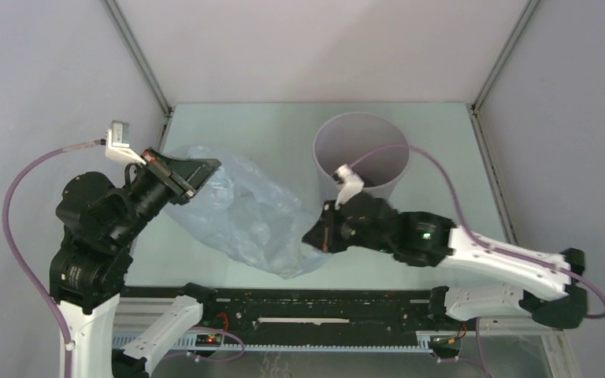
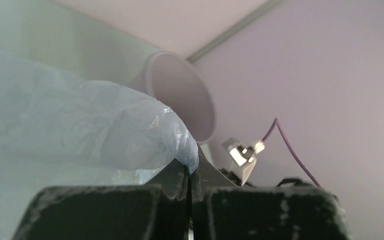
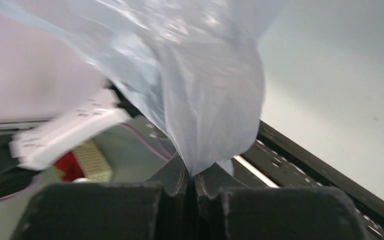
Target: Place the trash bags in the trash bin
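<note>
Stretching between the two claws, the pale blue trash bag [image 1: 244,216] sagged over the table [image 1: 276,126].
Its wrinkled film ran from the left gripper [image 1: 201,175] across to the right gripper [image 1: 315,236]. The grey trash bin [image 1: 362,153] stood upright just beyond the right gripper, on its far side. Both grippers were closed tight, each nipping a fold of the film between its fingertips.

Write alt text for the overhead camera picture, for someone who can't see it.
Two robot arms hold a wrinkly pale blue trash bag between them over a pale green table, the left hand pinching its far-left end, the right hand its near-right end. The grey trash bin stands upright at the back right, the bag outside it.
</note>
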Controlling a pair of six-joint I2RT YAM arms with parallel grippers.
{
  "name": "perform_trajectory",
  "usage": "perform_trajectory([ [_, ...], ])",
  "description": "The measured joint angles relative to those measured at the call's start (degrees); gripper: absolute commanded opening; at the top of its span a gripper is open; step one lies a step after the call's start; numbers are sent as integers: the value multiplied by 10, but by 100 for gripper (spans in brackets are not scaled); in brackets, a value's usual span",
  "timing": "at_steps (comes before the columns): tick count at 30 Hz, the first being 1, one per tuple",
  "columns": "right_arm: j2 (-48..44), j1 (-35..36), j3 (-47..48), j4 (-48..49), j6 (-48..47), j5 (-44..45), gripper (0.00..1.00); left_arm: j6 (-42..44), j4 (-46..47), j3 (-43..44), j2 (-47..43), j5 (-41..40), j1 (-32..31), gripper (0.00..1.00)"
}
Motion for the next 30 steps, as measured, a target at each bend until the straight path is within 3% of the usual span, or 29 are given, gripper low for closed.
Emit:
perform_trajectory([
  [4,-67,-42,66,7,-25,-26,0,-33,104,-1,2,91,0,0],
  [8,-60,-110,242,-18,-70,-63,0,-89,213,19,23,155,0,0],
  [12,-38,-178,400,-49,-110,-111,3,-130,292,125,102,176,-21,0],
  [16,-30,-284,488,-90,-128,-181,1,-144,348,248,191,162,-93,0],
  [20,-31,-437,513,-119,-120,-300,0,-148,385,337,274,130,-175,0],
  [26,-30,-650,446,-167,-122,-517,0,-137,408,393,388,85,-255,0],
  [30,0,-688,448,-242,-165,-539,0,-140,409,424,487,73,-278,0],
])
